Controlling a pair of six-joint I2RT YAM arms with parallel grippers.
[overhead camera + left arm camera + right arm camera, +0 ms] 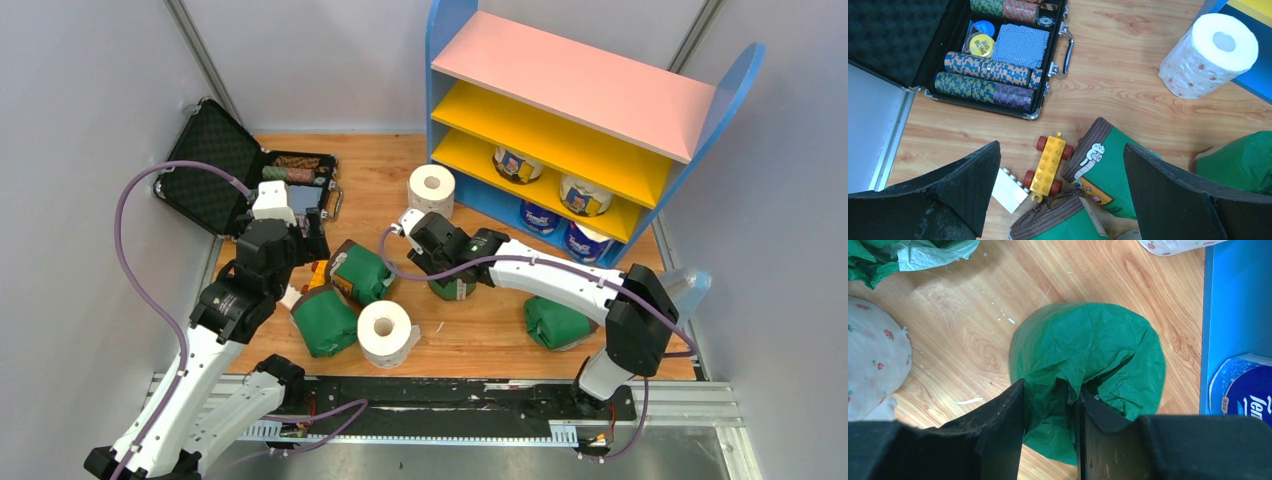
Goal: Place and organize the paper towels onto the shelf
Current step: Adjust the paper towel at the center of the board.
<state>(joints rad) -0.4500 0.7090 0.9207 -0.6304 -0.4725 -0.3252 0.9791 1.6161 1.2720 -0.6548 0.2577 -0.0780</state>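
My right gripper (pixel 1050 405) is opening around the crumpled top of a green-wrapped paper towel roll (pixel 1098 340) that stands on the wooden floor; from above this gripper (pixel 447 265) and the roll (pixel 455 288) are left of the shelf (pixel 570 75). The shelf holds yellow-brown-and-white rolls (pixel 517 163) (pixel 585 195) on its lower yellow board and more below (pixel 585 242). My left gripper (pixel 1063 170) hangs open above a green roll with a brown end (pixel 1113 170); a second green roll (pixel 1068 225) lies under it. Bare white rolls stand apart (pixel 432 188) (pixel 387 332).
An open black case of poker chips (pixel 998 60) lies at the left. A yellow toy car (pixel 1048 165) and a white brick (pixel 1009 190) sit between my left fingers. Another green roll (pixel 555 322) lies under the right arm. The shelf's blue side panel (pixel 1233 305) is close by.
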